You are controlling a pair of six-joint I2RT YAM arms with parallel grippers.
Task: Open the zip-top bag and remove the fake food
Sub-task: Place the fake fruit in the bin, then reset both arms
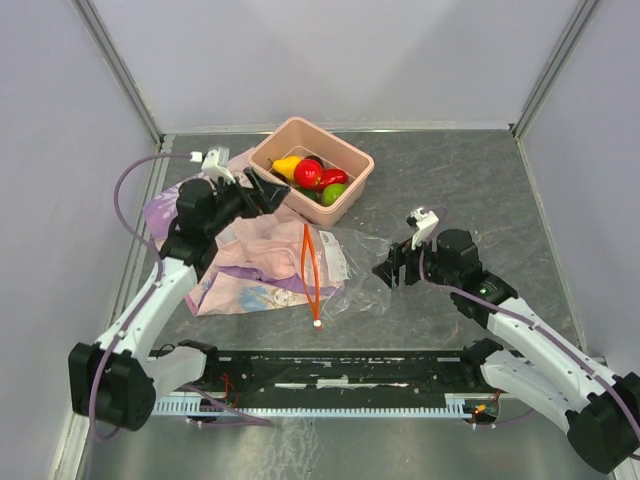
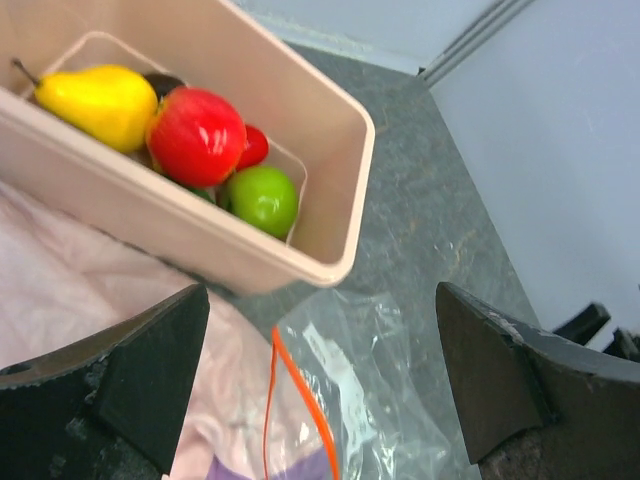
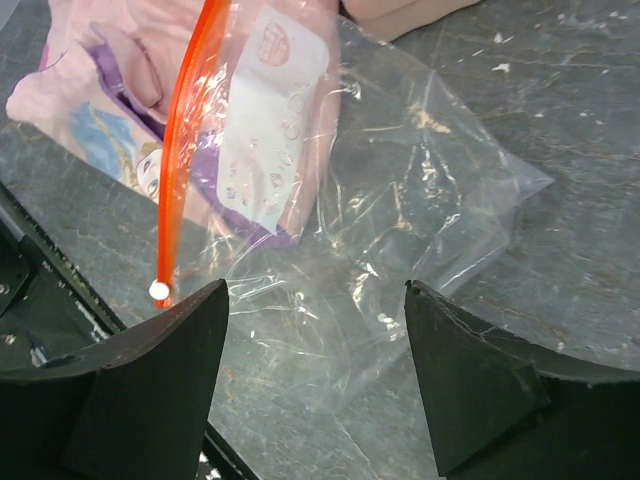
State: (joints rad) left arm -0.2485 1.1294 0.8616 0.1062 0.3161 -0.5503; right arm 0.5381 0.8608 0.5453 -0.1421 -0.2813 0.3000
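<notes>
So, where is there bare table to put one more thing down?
The far-right table is bare, from the pink tub to the right end effector. A thin strip runs between the zip-top bag and the near rail. Left-centre is crowded: cloth, bag, tub.

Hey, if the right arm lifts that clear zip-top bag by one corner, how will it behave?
Probably floppy: the zip-top bag lies flat and crinkled on the table, so it should sag from wherever it's pinched. Likely very light, since it looks empty. The glossy film may slip when pinched; the orange zip strip looks like the firmer hold.
</notes>
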